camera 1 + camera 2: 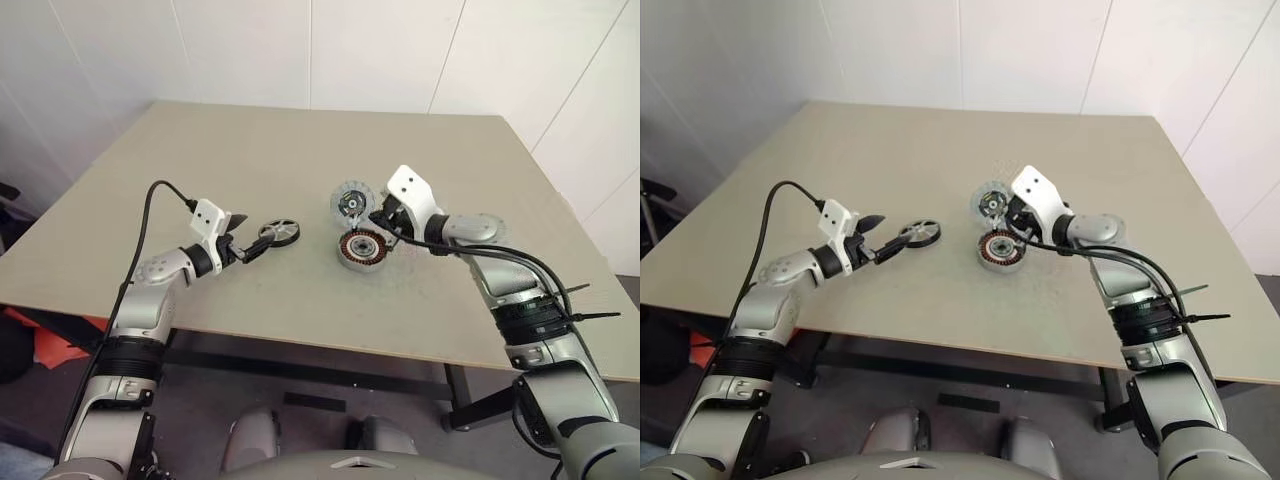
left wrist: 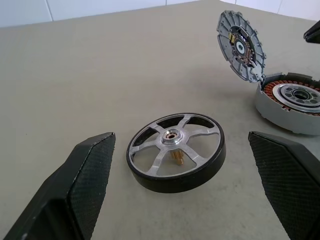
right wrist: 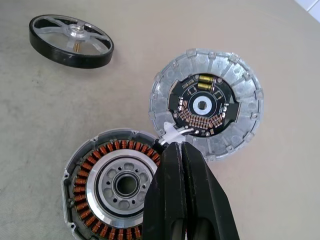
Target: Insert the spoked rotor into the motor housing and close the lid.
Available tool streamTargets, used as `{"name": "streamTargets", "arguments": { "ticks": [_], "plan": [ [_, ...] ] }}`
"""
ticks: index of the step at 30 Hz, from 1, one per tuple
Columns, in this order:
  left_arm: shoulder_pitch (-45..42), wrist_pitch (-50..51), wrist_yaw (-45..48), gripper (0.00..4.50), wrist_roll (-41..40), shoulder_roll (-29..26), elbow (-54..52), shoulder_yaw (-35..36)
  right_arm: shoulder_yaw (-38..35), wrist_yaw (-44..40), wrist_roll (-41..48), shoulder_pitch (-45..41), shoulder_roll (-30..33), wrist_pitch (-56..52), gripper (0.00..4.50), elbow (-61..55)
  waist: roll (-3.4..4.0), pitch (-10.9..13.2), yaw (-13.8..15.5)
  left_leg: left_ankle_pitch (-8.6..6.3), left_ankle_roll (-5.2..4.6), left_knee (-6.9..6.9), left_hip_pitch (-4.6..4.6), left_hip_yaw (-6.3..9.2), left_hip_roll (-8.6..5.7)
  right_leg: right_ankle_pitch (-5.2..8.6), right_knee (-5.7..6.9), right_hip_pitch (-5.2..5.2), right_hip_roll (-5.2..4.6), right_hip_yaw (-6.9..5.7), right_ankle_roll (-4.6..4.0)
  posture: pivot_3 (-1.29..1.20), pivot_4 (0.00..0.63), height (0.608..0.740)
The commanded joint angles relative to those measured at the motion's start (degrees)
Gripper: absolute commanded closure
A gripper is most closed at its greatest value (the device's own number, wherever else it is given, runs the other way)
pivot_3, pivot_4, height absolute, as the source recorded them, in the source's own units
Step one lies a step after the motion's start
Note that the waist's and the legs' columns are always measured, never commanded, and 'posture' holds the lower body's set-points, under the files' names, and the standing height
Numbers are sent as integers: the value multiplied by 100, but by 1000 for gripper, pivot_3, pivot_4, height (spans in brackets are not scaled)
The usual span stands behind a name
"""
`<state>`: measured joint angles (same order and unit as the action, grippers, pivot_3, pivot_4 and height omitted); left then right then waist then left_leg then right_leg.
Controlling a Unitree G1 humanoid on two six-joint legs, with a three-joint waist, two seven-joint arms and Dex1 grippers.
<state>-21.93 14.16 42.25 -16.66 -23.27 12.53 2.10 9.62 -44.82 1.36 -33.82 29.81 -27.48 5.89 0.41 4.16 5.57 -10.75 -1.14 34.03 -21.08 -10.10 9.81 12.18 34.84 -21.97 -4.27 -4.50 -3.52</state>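
On the beige worktop (image 1: 250,150), the spoked rotor (image 2: 176,151) lies flat between the left gripper's (image 1: 252,246) spread jaws: rigid, probably light, its smooth black rim the best hold. Right gripper (image 3: 181,150), jaws pressed together, props the lid (image 3: 206,102) open beside the motor housing (image 3: 107,192).

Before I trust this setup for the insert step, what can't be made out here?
- Motor housing: near side hidden behind the shut right gripper, right wrist view.
- Whether that gripper pinches the lid itself or a small tab: fingers cover it.
- Spoked rotor: underside unseen, left wrist view.
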Motion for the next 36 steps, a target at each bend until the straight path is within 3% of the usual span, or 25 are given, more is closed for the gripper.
{"name": "streamTargets", "arguments": {
  "ticks": [1, 11, 21, 28, 36],
  "plan": [
    [-72, -77, 9, 0, -20, -16, -160, 53, -1, 11, 6, 9, -7, 24, 4479, 36, 0, 0, 0, -1, -1, 0, -7, -1, -1, 0, 0, -5, 0, 0, 0, 0, 0, 740],
    [-61, -72, 2, 0, -21, -71, -159, 100, 304, 34, -232, 430, -74, 290, 4479, 677, -1, -1, -2, 0, 0, 5, 4, 0, 0, 4, 0, 3, -1, 0, 7, 0, 0, 740],
    [-79, -92, -9, 0, -16, -71, -131, 102, -38, 19, -17, -38, 76, 162, 4479, 104, 0, 0, 1, 1, 2, 7, 0, 0, -1, 1, 1, 1, -1, 1, 2, 0, 0, 740],
    [-83, -98, -7, 0, -14, -60, -112, 98, 14, -46, 2, 87, 53, -2, 4479, -118, 0, 0, 0, -1, -2, 2, -6, -1, -1, 0, -1, -4, 0, 0, 0, 0, 0, 740],
    [-105, -113, 1, 0, -7, -61, -84, 97, 290, -41, -129, 710, -292, 333, 4479, 937, -1, -8, -1, -1, -2, 7, 6, -1, -1, 4, -1, 8, -1, 1, 7, 0, 0, 740]
  ]
}}
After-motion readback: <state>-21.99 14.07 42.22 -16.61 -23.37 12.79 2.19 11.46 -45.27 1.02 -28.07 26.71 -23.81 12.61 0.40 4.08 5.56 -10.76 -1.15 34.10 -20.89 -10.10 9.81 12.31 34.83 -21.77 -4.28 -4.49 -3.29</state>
